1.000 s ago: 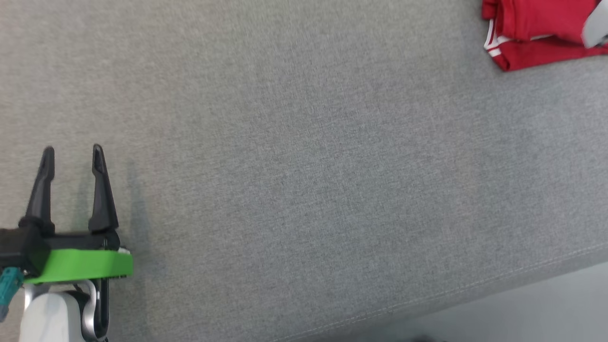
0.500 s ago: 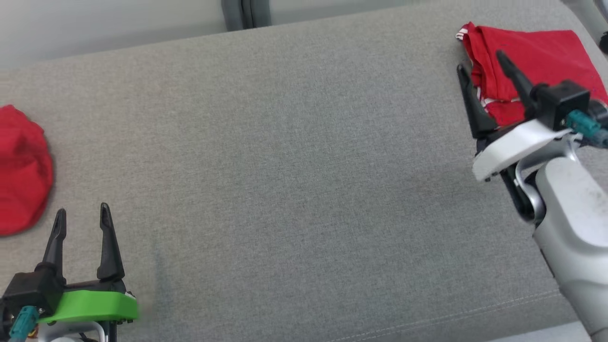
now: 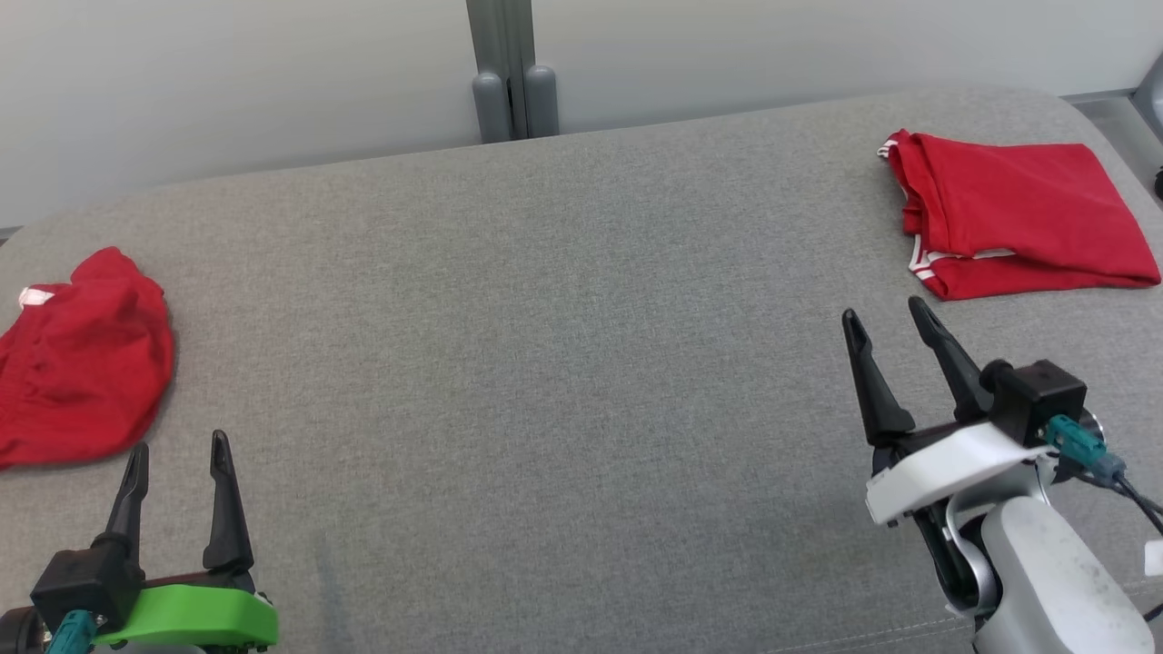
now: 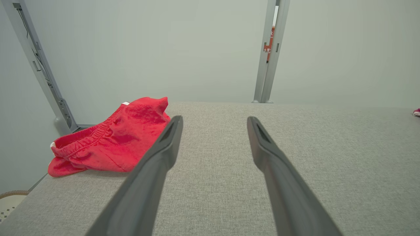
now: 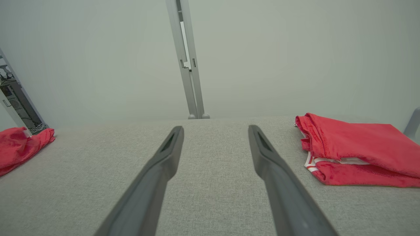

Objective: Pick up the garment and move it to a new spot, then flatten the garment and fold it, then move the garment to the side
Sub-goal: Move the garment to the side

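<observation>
Both grippers hang idle over the grey cushion [image 3: 545, 300], nothing in hand. The left gripper [image 3: 178, 442] sits low at the near-left edge, fingers spread wide w/ only bare upholstery btw them. The right gripper [image 3: 883, 309] is at near right, also wide open & empty, fingers leaning a bit to the left.

Two red items lie on the cushion, well apart. The crumpled red shorts [image 3: 82, 368] lie bunched at the left end, just ahead of & to the left of the left gripper, not touching it. Their elastic waistband shows in the left wrist view. The folded red garment [image 3: 1018, 204], w/ white stripe trim at one edge, lies flat at the right end, beyond the right gripper & apart from it. A grey post [image 3: 509, 82] stands behind the cushion.

Judgement: the folded piece looks done & set aside, so prob. step one is up for the shorts — pick up & carry to a new spot. The next move calls for the left gripper to swing left & forward, drop onto the bunch & close on a thick fold near the waistband, not just the top layer. Then it should lift clear before carrying toward the middle, where both arms can reach to flatten.
</observation>
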### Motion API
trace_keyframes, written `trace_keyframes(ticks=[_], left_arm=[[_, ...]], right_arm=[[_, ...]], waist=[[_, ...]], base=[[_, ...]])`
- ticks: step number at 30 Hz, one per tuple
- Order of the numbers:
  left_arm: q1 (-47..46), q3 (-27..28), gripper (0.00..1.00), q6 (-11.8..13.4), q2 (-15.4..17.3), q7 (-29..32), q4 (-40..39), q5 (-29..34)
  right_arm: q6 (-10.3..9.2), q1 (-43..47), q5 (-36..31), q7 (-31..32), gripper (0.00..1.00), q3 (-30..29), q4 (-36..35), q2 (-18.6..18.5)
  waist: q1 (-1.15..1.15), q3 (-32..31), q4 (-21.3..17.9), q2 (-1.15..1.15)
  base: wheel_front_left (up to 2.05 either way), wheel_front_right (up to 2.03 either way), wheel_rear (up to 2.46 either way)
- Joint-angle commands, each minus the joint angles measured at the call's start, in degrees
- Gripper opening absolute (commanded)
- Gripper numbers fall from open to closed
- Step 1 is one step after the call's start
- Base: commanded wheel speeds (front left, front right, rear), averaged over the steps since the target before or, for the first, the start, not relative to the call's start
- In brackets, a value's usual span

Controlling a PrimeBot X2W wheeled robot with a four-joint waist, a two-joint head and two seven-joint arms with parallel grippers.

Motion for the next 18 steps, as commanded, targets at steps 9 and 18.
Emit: trace_keyframes(ticks=[9,18], left_arm=[[2.14,-0.12,1.00,-0.20,0.02,-0.02,1.30,0.51],[2.62,0.14,1.00,-0.20,-0.03,-0.02,1.43,1.10]], right_arm=[[-0.09,8.85,-1.81,-0.17,1.00,-2.30,-4.32,2.87],[-0.09,12.81,-3.83,-0.17,1.00,-4.08,-6.33,4.56]], waist=[[0.01,-3.27,-0.42,0.00],[0.01,-4.64,0.51,0.00]], base=[[0.00,0.00,0.00],[0.00,0.00,0.00]])
